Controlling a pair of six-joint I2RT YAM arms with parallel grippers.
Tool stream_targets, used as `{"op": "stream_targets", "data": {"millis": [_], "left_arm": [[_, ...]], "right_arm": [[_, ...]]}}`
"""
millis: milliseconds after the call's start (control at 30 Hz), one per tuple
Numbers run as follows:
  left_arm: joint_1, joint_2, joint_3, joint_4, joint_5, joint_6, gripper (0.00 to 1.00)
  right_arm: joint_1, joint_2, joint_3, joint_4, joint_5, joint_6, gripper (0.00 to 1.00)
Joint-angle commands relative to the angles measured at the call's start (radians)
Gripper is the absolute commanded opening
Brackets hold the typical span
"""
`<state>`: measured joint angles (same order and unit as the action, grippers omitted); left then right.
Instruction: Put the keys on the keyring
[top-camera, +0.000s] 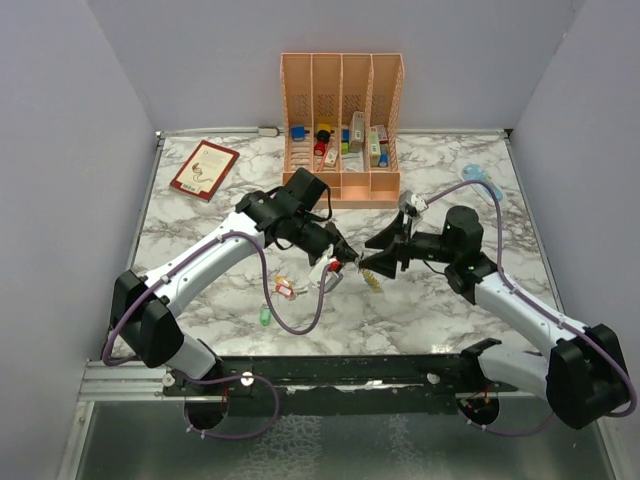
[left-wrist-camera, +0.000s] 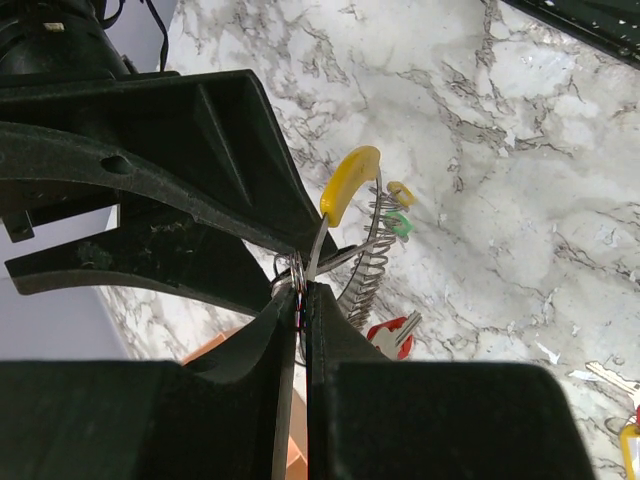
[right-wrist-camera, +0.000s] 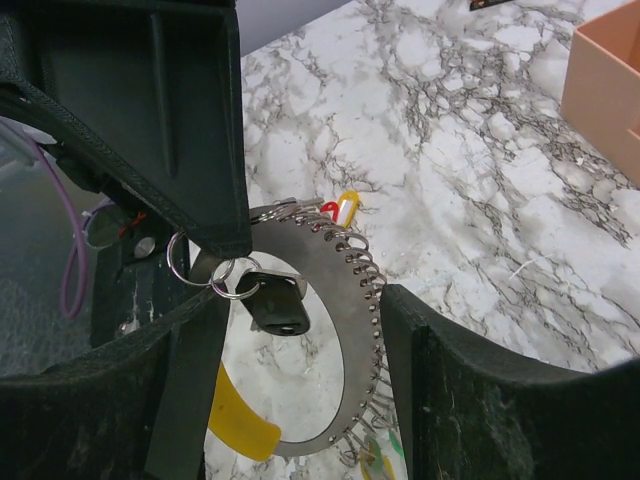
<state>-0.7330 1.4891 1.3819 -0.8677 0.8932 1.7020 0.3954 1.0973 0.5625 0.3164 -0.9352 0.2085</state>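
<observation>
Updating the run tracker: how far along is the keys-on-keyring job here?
Done: a yellow tag, a green tag and a red tag already hang at the keyring.
In hand: the left gripper is shut on the keyring. The right gripper is open, with a finger on either side of it.
Left: loose keys with red and yellow tags, plus a green-tagged key, lie on the marble table.

Soft, even light fell from overhead on the table (top-camera: 430, 310), with only faint shadows under the arms (top-camera: 215, 255). The top view was sharp throughout. On the left wrist, the near fingers (left-wrist-camera: 430, 420) were black, featureless and blurred, the marble beyond bright and crisp. On the right wrist, a dull sheen lay on the keyring (right-wrist-camera: 340, 290), and the near corners were dark and soft.
</observation>
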Motion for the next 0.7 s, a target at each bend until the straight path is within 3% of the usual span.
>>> {"op": "stream_targets", "data": {"millis": [0, 667], "left_arm": [[0.004, 0.005, 0.047, -0.009, 0.066, 0.026, 0.0], [0.004, 0.012, 0.062, -0.036, 0.067, 0.072, 0.0]], "right_arm": [[0.024, 0.024, -0.013, 0.073, -0.056, 0.007, 0.63], [0.057, 0.07, -0.075, 0.262, -0.077, 0.093, 0.51]]}}
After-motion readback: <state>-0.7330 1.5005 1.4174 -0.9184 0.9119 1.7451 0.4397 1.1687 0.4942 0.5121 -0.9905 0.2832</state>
